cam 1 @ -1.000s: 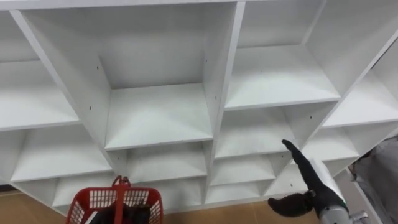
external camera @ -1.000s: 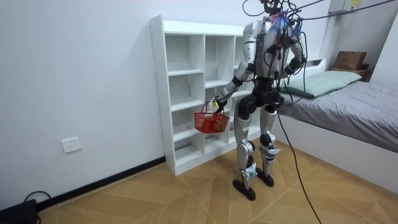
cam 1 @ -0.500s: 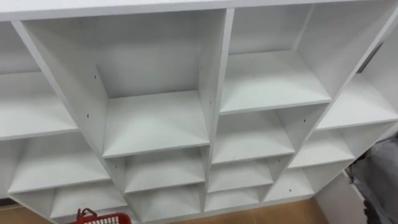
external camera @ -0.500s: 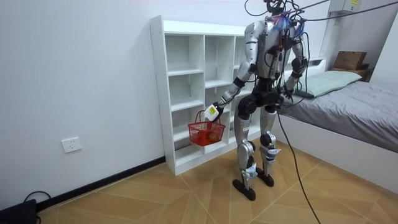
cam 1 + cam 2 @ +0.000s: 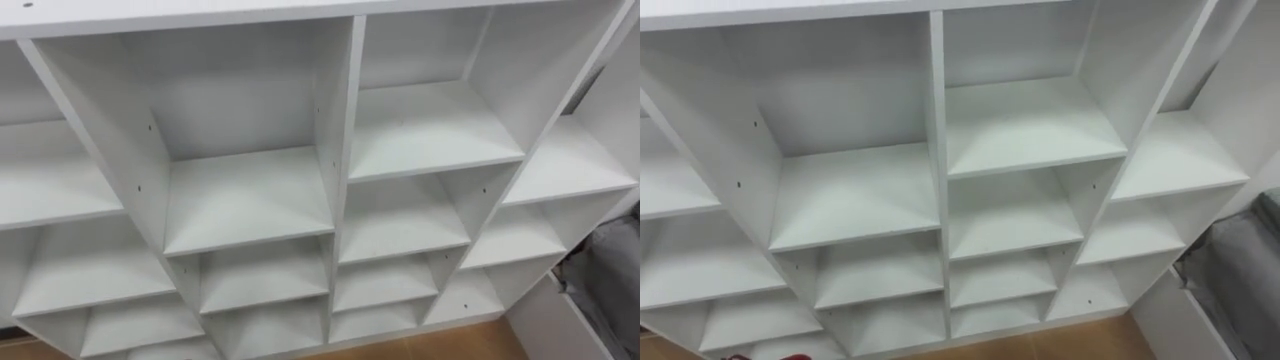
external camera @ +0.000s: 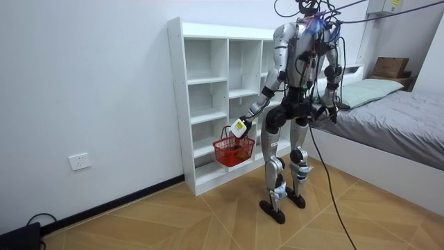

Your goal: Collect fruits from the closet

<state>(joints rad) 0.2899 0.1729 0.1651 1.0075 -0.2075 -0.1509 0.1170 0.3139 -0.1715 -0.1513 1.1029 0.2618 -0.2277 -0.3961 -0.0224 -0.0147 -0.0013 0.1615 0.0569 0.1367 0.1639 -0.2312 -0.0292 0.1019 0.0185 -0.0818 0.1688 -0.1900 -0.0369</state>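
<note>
The robot stands upright on the wood floor (image 6: pixel 173 222), close in front of the white closet (image 5: pixel 335 150) and facing its compartments. In the eye views the shelf edges and upright dividers fan outward from one thick middle divider, and the front edge of the top board crosses the upper border. The closet's right side ends just beside the grey bed (image 6: pixel 395 132). In the room view the bed lies near the robot on the room view's right. On the room view's left, the floor runs wide along the wall (image 6: pixel 90 83) past the closet's end panel.

The left arm is bent at the elbow, with the forearm angled forward and down toward the lower shelves. The left robot hand (image 6: pixel 239 127) is curled round the handle of a red basket (image 6: pixel 234 149). The basket hangs under the hand at thigh height, just in front of the shelf edges and off the floor. Its contents are too small to make out, so I cannot tell where the fruit is. The right arm hangs at the robot's side, with the right robot hand (image 6: pixel 327 114) by the hip on the bed's side. It is open and empty.
</note>
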